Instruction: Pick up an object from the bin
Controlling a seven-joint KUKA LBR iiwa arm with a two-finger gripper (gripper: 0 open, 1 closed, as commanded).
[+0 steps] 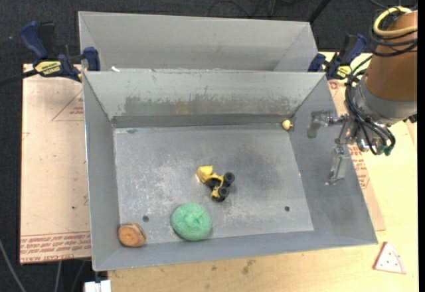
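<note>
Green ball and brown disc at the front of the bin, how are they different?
The green ball is bigger than the brown disc. The green ball looks fuzzy and domed; the brown disc looks flatter. The green ball lies nearer the middle of the front; the brown disc sits by the front corner on the view's left. Both are round, rest on the bin floor, and do not touch.

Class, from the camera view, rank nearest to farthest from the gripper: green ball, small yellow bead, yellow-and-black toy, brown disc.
From the gripper, at right:
1. small yellow bead, back right corner
2. yellow-and-black toy, middle
3. green ball, front
4. brown disc, front left corner
</note>
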